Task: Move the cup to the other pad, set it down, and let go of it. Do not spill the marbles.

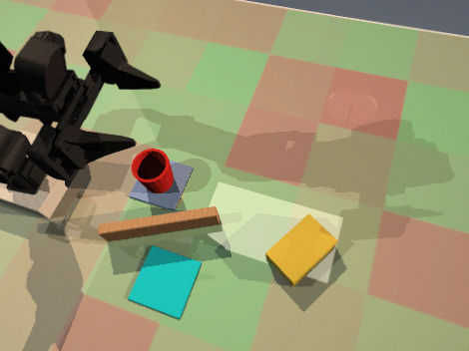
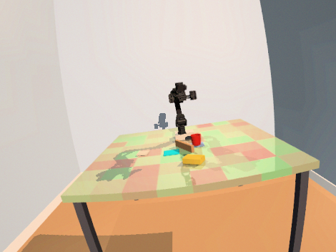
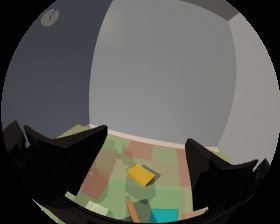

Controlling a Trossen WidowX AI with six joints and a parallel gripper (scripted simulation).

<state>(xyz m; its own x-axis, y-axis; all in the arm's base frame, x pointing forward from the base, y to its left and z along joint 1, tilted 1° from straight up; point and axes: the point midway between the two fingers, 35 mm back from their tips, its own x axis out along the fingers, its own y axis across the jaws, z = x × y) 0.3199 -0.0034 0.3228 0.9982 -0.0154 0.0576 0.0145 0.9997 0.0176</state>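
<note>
You have the gripper (image 1: 147,111) released: its 2 black fingers (image 1: 137,77) stand wide apart with nothing between them, raised well above the checkered table (image 1: 319,51) near its left edge in the top view. The red cup (image 1: 153,170) stands upright on the grey-blue pad (image 1: 172,195), sitting toward that pad's upper-left corner; its inside is too dark for you to tell what it holds. The cup lies below and just to the right of the lower fingertip in the top view, apart from it. Just below the grey-blue pad you see a brown wooden bar (image 1: 160,223) standing on its long narrow edge, running left to right with its right end a little higher. Below the bar lies the cyan pad (image 1: 166,281), so the bar sits between the 2 pads. To the right, a yellow block (image 1: 301,247) rests on the table, toward the lower-right corner of a pale reflection. In the exterior view the arm (image 2: 180,109) stands upright near the table's far edge, with the cup (image 2: 195,139), bar (image 2: 184,145), cyan pad (image 2: 171,152) and yellow block (image 2: 194,159) grouped in front of its base. In the wrist view the fingers frame the yellow block (image 3: 141,175) and the cyan pad (image 3: 164,215) far below; you cannot see the cup there.
</note>
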